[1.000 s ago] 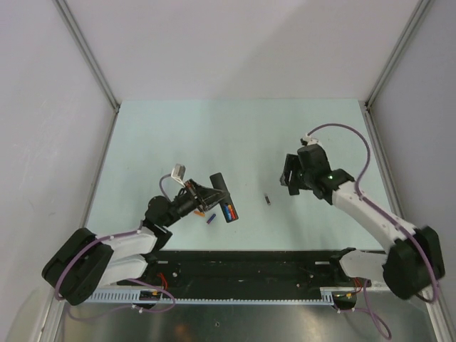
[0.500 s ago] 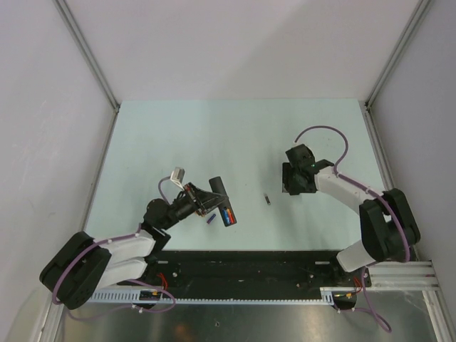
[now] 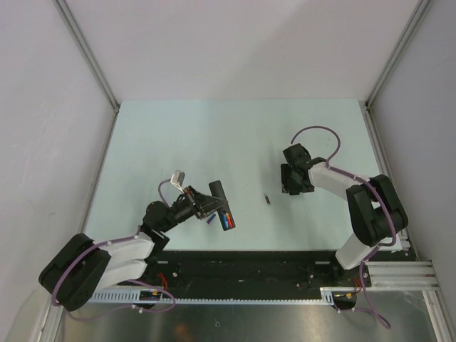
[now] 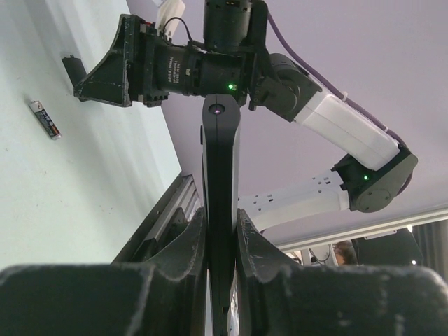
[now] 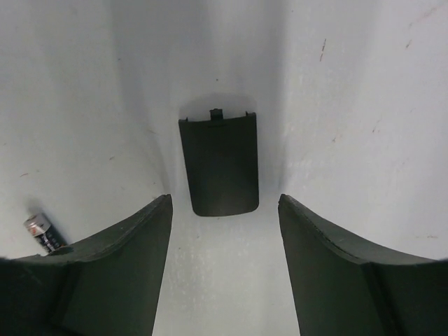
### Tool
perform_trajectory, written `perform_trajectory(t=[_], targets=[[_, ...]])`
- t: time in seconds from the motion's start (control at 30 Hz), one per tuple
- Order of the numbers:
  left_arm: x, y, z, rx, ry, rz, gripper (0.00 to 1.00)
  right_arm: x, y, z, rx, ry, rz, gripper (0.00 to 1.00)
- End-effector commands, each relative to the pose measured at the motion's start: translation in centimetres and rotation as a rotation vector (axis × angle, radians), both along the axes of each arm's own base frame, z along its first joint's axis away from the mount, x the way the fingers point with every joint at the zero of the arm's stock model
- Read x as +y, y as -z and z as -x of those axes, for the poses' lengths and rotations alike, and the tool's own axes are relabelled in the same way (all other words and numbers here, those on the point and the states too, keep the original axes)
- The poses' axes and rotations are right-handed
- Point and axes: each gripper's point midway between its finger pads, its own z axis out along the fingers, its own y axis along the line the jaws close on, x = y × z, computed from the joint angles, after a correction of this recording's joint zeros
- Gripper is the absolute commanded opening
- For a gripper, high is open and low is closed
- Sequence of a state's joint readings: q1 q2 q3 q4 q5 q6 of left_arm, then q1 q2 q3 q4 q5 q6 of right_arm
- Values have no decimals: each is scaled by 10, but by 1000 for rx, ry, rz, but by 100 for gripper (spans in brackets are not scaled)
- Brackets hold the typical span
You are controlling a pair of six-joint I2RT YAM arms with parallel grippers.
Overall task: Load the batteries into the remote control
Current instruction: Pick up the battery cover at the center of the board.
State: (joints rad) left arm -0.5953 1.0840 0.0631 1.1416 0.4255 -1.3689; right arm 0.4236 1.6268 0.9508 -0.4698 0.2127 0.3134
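Left fingers point(image 4: 183, 260) pinch the remote control point(image 4: 220, 175); right fingers point(image 5: 112, 273) spread wide.

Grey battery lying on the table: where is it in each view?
Top external: grey battery mid-table, just left of the right gripper.
Left wrist: upper left, below that gripper.
Right wrist: bottom-left corner, just outside the open gripper.
Shared landmark: the right gripper.

Flat on the pale mint tabletop point(image 3: 214, 135), a black battery cover point(image 5: 218, 164) with a small latch tab at its far end, hemmed by plain white walls point(image 3: 235, 43) and aluminium corner posts point(image 3: 85, 52), with a black mounting plate point(image 3: 242, 267) and slotted white cable duct point(image 3: 235, 300) along the near edge.
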Motion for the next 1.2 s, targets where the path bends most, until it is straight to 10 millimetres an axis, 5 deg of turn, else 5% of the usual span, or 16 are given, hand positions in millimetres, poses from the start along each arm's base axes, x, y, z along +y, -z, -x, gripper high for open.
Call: perform_trajectory(t=[0.0,0.77,1.17], targets=[[3,-15,5,-67,8,32,0,0,-4,-19,-40,-7,0,65],[3,-23,7,-77,11,55,0,9,14,-10,45,-34,-65,51],[3,-21,4,-70,2,47,0,6,7,-10,31,-4,-64,32]])
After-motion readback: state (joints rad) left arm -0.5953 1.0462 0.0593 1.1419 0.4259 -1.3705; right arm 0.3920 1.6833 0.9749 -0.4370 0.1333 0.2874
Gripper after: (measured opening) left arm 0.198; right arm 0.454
